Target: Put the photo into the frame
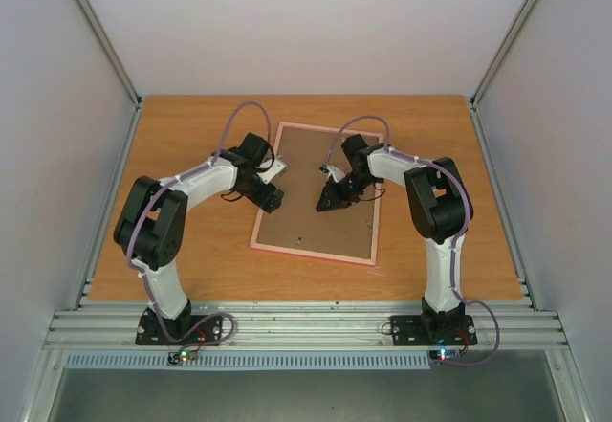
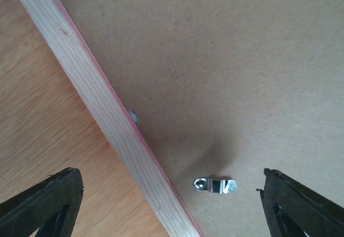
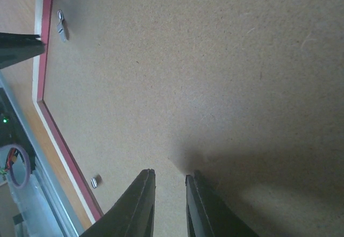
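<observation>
Top view. Frame [image 1: 311, 254] lies face down at mid-table [image 1: 191, 269], pink rim showing round the brown backing board [image 1: 306, 226] that fills it. Left gripper [image 1: 270, 197] hangs over the frame's 9 o'clock edge. Right gripper [image 1: 330, 202] points down at about the board's centre. Neither hand carries anything.

Left wrist view. Frame rail [image 2: 107, 108], pale wood with a pink lip, runs from 11 o'clock to 6 o'clock. Table to its left, backing board [image 2: 226, 59] to its right. Small metal turn clip [image 2: 215, 185] lies flat on the board at 5 o'clock. Left gripper [image 2: 172, 210] spread wide and released, its fingers [image 2: 45, 205] at the two lower corners, nothing between them.

Right wrist view. Backing board [image 3: 215, 76] fills most of the picture; pink frame edge [image 3: 47, 43] down the 9 o'clock side, a clip [image 3: 61, 24] at 10 o'clock. Right gripper [image 3: 169, 199] at 6 o'clock, fingers drawn nearly together with a thin slit left, grasping nothing, tips close above the board; contact cannot be told.
</observation>
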`<control>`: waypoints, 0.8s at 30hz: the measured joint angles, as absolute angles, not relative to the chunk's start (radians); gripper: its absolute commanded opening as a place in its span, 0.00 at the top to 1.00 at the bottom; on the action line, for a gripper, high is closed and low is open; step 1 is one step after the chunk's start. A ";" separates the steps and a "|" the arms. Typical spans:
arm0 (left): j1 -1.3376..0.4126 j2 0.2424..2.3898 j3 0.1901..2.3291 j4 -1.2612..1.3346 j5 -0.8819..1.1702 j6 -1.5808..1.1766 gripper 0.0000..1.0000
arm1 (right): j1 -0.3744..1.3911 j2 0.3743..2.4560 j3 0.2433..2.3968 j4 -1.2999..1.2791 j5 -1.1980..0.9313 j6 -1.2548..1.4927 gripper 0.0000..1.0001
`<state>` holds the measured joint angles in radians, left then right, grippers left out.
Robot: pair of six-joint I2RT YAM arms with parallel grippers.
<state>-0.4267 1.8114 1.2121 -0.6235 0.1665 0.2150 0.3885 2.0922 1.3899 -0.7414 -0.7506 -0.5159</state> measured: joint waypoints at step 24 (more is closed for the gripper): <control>-0.467 1.855 1.214 -0.639 -0.037 0.419 0.32 | 0.392 2.092 1.390 -0.751 -0.735 -0.518 0.83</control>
